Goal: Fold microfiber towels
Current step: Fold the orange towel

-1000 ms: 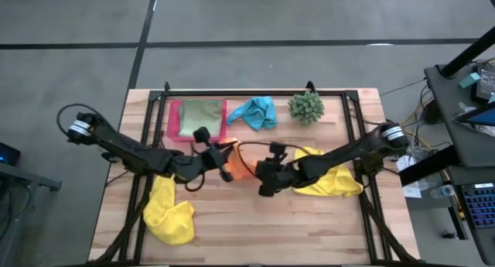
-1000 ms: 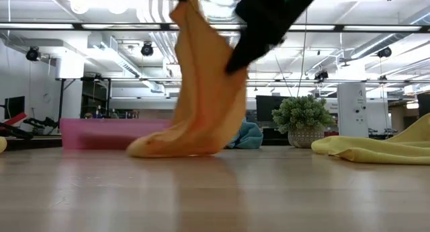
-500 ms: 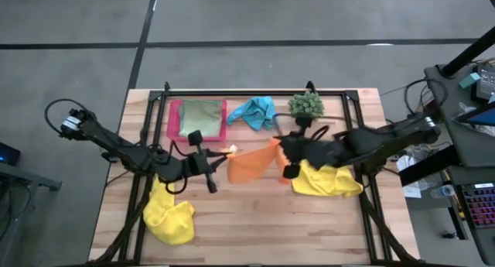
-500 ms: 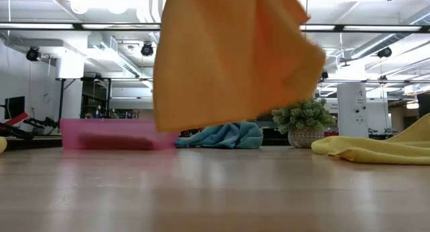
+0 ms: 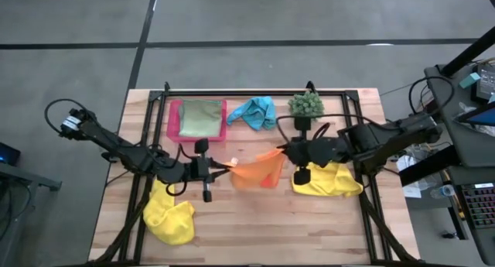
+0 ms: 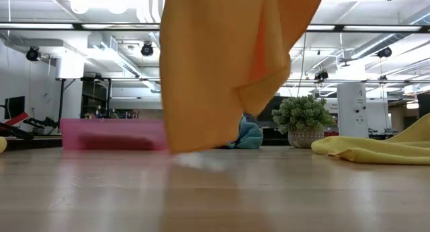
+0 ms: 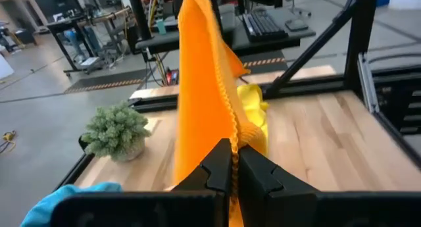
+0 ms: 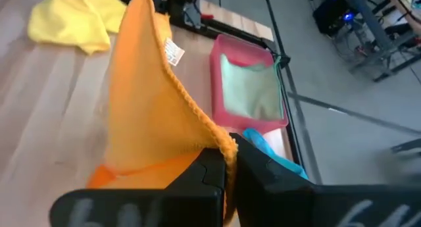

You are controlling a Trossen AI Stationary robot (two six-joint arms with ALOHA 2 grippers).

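Mid-table | left claw (image 5: 226,164), right claw (image 5: 283,149): pinching orange towel (image 5: 257,171) corners

Hanging orange towel (image 5: 257,172) blocks table (image 5: 263,228) centre, front strip bare (yellow towels (image 5: 172,214) flanking)

Pink tray (image 5: 173,124) at the far left part of the wooden table (image 5: 255,220), flat, rectangular. Small spiky green plant ball (image 5: 306,104) in a pot at the far right part, well apart from the tray. Black metal frame (image 5: 255,91) runs along the table edges. Grey floor (image 5: 255,19) around. Desk with keyboard (image 5: 473,205) at right edge. Low view: office room, ceiling lights.
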